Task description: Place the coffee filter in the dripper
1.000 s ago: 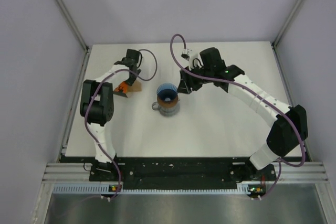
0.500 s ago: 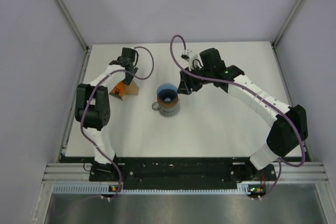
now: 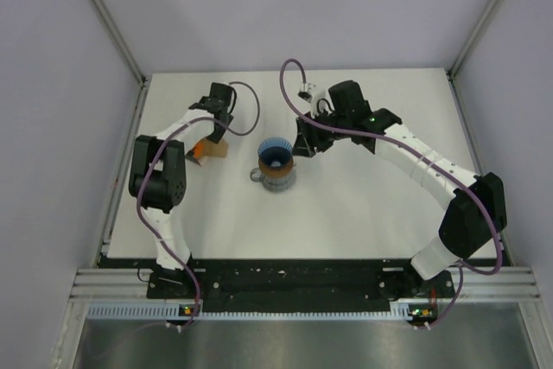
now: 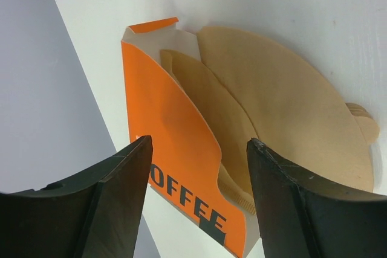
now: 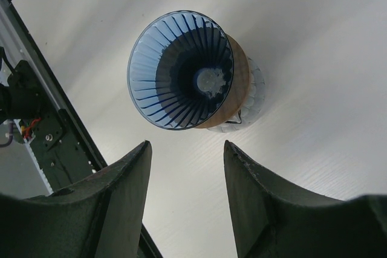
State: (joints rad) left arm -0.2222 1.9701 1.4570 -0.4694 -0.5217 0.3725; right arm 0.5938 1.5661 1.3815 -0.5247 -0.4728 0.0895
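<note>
Arms rise from two bases bolted at the near edge of a white desk (image 3: 363, 213), seen from above. The left arm reaches toward 12 o'clock. The right arm bends in a wide arc toward 10 o'clock.

Near the middle of the desk stands the dripper (image 3: 276, 156), a bright blue cone with its wide mouth up. Its dark ribbed inside shows all the way down to a small hole at the bottom. It sits in a brown ring (image 5: 237, 92) on top of a mug (image 3: 275, 181), whose handle points to about 8 o'clock.

Just beyond, at 2 o'clock from the dripper, hangs the right gripper (image 3: 302, 144). Its two dark fingers (image 5: 121, 197) are spread apart and hold nothing. Its wrist camera looks between them straight into the blue cone.

At 9 o'clock from the dripper, well apart from it, lies an orange packet (image 4: 172, 149) printed with dark letters and open at one end. The coffee filter (image 4: 284, 107), a light-tan paper fan, sticks out of the packet and spreads over the desk. Whether this fan is one sheet or several cannot be told. Another tan sheet (image 4: 205, 101) is tucked inside the packet. The left gripper (image 3: 210, 134) hangs over the packet, its fingers (image 4: 115, 191) parted and closed on nothing. Whether they touch the packet cannot be told.
</note>
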